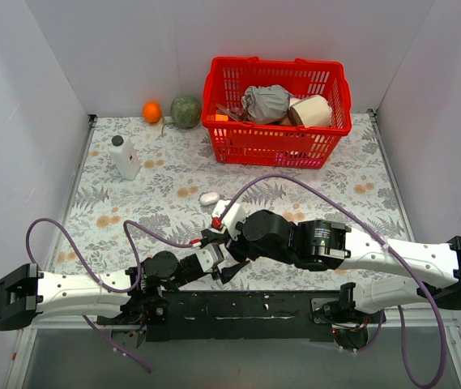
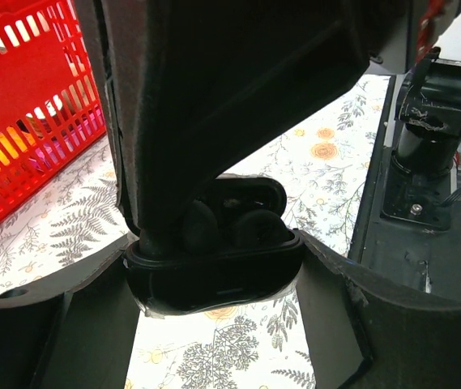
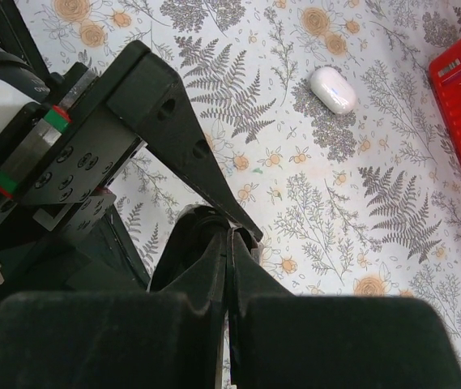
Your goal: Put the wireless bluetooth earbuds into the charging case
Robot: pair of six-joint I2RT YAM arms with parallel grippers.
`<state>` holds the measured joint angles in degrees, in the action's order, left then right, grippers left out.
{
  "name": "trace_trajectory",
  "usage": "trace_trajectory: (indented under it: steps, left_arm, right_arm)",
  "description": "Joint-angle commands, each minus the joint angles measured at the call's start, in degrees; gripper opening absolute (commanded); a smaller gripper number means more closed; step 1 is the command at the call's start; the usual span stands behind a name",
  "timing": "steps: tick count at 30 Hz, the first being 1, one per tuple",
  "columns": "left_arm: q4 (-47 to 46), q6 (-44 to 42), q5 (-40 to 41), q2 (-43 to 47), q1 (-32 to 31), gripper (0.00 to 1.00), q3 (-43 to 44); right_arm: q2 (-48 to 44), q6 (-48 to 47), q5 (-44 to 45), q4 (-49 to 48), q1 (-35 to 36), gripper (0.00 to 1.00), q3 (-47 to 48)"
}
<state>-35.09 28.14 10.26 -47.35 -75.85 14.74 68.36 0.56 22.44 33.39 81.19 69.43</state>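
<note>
**Both hands at the black case, white case lying apart**

My left hand (image 2: 214, 285) is clenched on a black oval plastic case (image 2: 214, 279), one finger pressed to each end, holding it well above the fern-and-flower patterned counter (image 1: 335, 190) near my own bases. The black case's lid stands open. In its tray sit two tiny black rounded earbuds (image 2: 256, 228), side by side, both dim in the shadow.

My right hand (image 3: 232, 243) comes down from above onto that open black case. Its two fingers are pressed together, with only a thin seam between them, and the tips are at the tray. From either wrist view I cannot tell whether the tips touch a bud or have anything pinched between them.

The small glossy white pebble-shaped charging case (image 3: 332, 89) lies on the counter with its lid down. It is well apart from both hands, between them and the red plastic basket (image 1: 271, 150) at the far side. Nothing touches it.

A white bottle with a black cap (image 1: 123, 158) stands upright at the far left. An orange (image 1: 151, 112) and a round green fruit (image 1: 185, 111) sit by the back wall, just left of the basket.
</note>
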Motion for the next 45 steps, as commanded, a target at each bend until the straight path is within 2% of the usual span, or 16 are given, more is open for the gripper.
trace_trajectory:
  steps: [1,19,37,45]
  left_arm:
    - [-3.49,0.51,0.02,1.74,0.27,0.0,1.78]
    - [-4.11,1.22,-0.68,1.56,0.53,0.0,1.69]
    - [-4.11,1.3,-1.03,0.95,0.62,0.0,2.13]
    - [-4.02,1.21,-0.77,1.56,0.62,0.0,1.96]
  right_arm:
    - [-1.47,-0.38,-0.11,-1.66,0.99,0.01,-0.96]
    - [-4.46,-7.15,1.3,-2.54,3.89,0.01,-1.49]
    - [-2.26,-6.18,-1.43,-4.47,5.3,0.01,-2.54]
    - [-1.65,-5.13,1.29,-3.59,5.3,0.01,-2.72]
